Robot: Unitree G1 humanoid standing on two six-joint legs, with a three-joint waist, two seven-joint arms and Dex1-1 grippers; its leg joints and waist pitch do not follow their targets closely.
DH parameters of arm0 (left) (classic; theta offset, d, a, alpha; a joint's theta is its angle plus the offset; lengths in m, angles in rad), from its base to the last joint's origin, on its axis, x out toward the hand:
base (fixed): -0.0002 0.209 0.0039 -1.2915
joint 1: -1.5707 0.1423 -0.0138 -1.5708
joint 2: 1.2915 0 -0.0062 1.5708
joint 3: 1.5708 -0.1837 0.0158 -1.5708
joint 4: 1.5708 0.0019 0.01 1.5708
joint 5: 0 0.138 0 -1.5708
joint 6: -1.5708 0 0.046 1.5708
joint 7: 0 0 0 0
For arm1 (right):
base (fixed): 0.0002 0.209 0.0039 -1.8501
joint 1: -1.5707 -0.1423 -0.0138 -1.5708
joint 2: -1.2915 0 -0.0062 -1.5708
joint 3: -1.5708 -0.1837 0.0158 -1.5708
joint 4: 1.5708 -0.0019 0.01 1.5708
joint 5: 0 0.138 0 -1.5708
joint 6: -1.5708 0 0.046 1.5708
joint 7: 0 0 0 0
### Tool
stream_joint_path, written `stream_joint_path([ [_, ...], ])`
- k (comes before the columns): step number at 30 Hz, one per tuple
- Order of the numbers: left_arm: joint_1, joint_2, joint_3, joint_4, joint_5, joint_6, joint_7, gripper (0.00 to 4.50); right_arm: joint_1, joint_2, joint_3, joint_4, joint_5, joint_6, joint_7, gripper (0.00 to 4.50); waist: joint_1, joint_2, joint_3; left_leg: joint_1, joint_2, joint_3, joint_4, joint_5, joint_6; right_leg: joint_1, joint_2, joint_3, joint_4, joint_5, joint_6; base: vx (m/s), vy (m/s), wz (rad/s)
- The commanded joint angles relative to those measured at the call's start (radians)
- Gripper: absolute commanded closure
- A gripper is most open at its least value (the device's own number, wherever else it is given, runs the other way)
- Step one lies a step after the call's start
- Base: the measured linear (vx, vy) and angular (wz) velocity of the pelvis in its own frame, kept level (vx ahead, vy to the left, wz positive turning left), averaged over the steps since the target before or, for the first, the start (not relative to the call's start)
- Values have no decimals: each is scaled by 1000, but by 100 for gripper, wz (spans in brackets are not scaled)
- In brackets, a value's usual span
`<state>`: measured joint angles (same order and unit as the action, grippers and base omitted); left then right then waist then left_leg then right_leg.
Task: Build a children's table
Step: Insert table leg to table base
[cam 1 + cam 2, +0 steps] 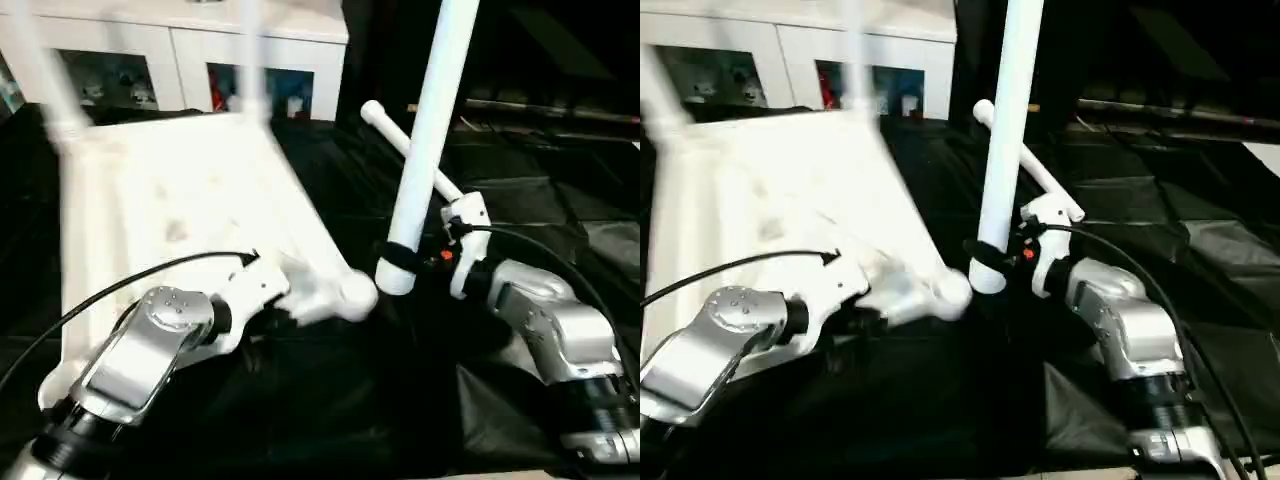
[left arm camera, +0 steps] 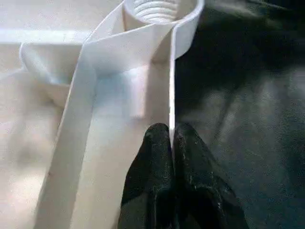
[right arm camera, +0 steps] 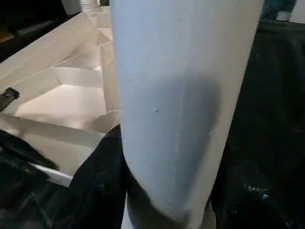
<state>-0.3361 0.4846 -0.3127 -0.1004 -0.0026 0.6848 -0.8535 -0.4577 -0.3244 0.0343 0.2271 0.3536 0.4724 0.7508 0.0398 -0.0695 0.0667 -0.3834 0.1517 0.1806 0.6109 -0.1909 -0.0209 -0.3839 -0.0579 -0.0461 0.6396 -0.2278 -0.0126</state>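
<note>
white plastic tabletop pinched by the left arm, a leg held upright by the right

white and upside down, the tabletop [image 1: 170,200] lies tilted on the black sheet [image 1: 330,420], its ribbed underside facing up. two legs already stand from its far corners, one leg at the far left [image 1: 45,75] and another leg at the far right [image 1: 252,60], both blurred. at the near right corner sits a rounded socket [image 1: 352,292]; the left wrist view shows threads inside it.

the left gripper [image 2: 170,143] has its two black fingers [image 2: 155,162] pressed together on the thin raised rim [image 2: 171,95] just short of that socket, so the jaws are nearly closed with the rim between them.

the right gripper [image 1: 400,262] holds a third leg [image 1: 428,130] close to its lower end, nearly upright and leaning slightly. the jaws are closed around the shaft. the leg's bottom end hangs just beside the corner socket, to its right, not in it.

a fourth leg [image 1: 405,145] lies on the black sheet behind the held one, slanting away from the right wrist.

behind the tabletop stands a white cabinet [image 1: 180,60] with glass fronts.
</note>
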Motion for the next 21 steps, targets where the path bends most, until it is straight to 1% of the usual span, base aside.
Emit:
stream_joint_path([
  [1, -29, -16, -23, 40, 12, -28, 12, 444, -40, 10, 6, 49, -14, -27, -3, 261, 9, 2, -63, 21, 81, -31, -78, -110, 23, 35, -98, 55, -78, -78, -249, 0, 0, 0],
  [2, -39, -21, -30, 54, 17, -38, 12, 444, -53, 19, 7, 71, -18, -32, -9, 261, 12, 2, -64, 22, 82, -30, -77, -104, 26, 36, -98, 55, -78, -70, -250, 0, 0, 0],
  [4, -60, -33, -48, 96, 17, -95, -10, 450, -83, 38, 11, 128, -27, -45, -11, 262, 16, 3, -65, 21, 82, -30, -75, -84, 33, 37, -100, 55, -75, -45, -256, 0, 0, 0],
  [5, -72, -39, -62, 122, 12, -140, -32, 450, -109, 51, 11, 174, -29, -55, -2, 262, 22, 3, -66, 25, 82, -27, -74, -85, 32, 36, -100, 55, -76, -45, -257, 0, 0, 0],
  [7, -75, -40, -68, 129, 12, -156, -40, 450, -116, 55, 10, 187, -27, -57, 1, 262, 31, 4, -65, 27, 85, -26, -76, -88, 25, 36, -100, 55, -74, -43, -256, 0, 0, 0],
  [8, -85, -43, -77, 151, 12, -186, -58, 450, -142, 66, 5, 234, -26, -64, 0, 262, 32, 3, -66, 25, 84, -26, -76, -78, 25, 38, -100, 54, -70, -34, -256, 0, 0, 0],
  [9, -95, -44, -86, 171, 16, -210, -68, 450, -160, 72, 7, 271, -30, -72, 2, 262, 33, 3, -66, 25, 83, -26, -76, -79, 25, 37, -99, 53, -72, -39, -256, 0, 0, 0],
  [10, -99, -46, -87, 183, 18, -220, -68, 450, -168, 75, 8, 288, -36, -79, 5, 262, 35, 4, -66, 28, 83, -24, -76, -87, 22, 35, -100, 54, -74, -49, -254, 0, 0, 0],
  [11, -105, -44, -91, 193, 23, -229, -70, 450, -172, 73, 17, 302, -46, -85, 11, 262, 40, -3, -64, 27, 85, -23, -77, -96, 14, 36, -102, 54, -73, -68, -249, 0, 0, 0],
  [12, -107, -43, -92, 197, 24, -230, -71, 450, -173, 72, 22, 305, -50, -86, 15, 262, 41, -2, -64, 27, 85, -22, -77, -100, 10, 37, -102, 54, -74, -78, -245, 0, 0, 0],
  [13, -110, -42, -92, 202, 25, -232, -71, 450, -173, 70, 28, 309, -55, -89, 20, 262, 44, -4, -63, 28, 86, -21, -78, -112, 6, 35, -103, 55, -77, -101, -235, 0, 0, 0],
  [14, -123, -37, -96, 226, 29, -250, -76, 450, -180, 68, 41, 329, -67, -96, 36, 262, 45, -3, -63, 29, 86, -20, -78, -117, 4, 35, -104, 56, -78, -109, -232, 0, 0, 0],
  [15, -128, -35, -97, 237, 31, -260, -79, 450, -184, 68, 44, 338, -71, -99, 41, 262, 46, -8, -62, 28, 86, -19, -78, -122, 1, 34, -105, 56, -79, -130, -225, 0, 0, 0],
  [16, -129, -34, -97, 239, 32, -262, -80, 450, -184, 68, 44, 339, -72, -99, 42, 262, 46, -6, -62, 27, 86, -19, -79, -126, -1, 33, -104, 55, -81, -143, -221, 0, 0, 0],
  [17, -134, -33, -96, 250, 32, -272, -84, 450, -188, 67, 45, 347, -76, -104, 48, 262, 46, -7, -62, 30, 87, -17, -78, -135, -8, 31, -104, 55, -82, -161, -216, 0, 0, 0],
  [18, -143, -31, -90, 269, 31, -287, -94, 450, -191, 60, 42, 353, -77, -106, 62, 262, 49, -7, -62, 33, 87, -15, -77, -144, -10, 27, -105, 57, -85, -178, -210, 0, 0, 0],
  [20, -148, -30, -89, 285, 32, -299, -101, 450, -194, 53, 43, 363, -82, -110, 68, 262, 50, -7, -61, 32, 89, -14, -78, -150, -17, 27, -104, 56, -85, -194, -201, 0, 0, 0],
  [21, -149, -28, -89, 292, 33, -306, -104, 450, -194, 50, 40, 363, -82, -111, 73, 262, 51, -4, -62, 32, 90, -14, -79, -150, -19, 27, -105, 57, -84, -193, -201, 0, 0, 0],
])
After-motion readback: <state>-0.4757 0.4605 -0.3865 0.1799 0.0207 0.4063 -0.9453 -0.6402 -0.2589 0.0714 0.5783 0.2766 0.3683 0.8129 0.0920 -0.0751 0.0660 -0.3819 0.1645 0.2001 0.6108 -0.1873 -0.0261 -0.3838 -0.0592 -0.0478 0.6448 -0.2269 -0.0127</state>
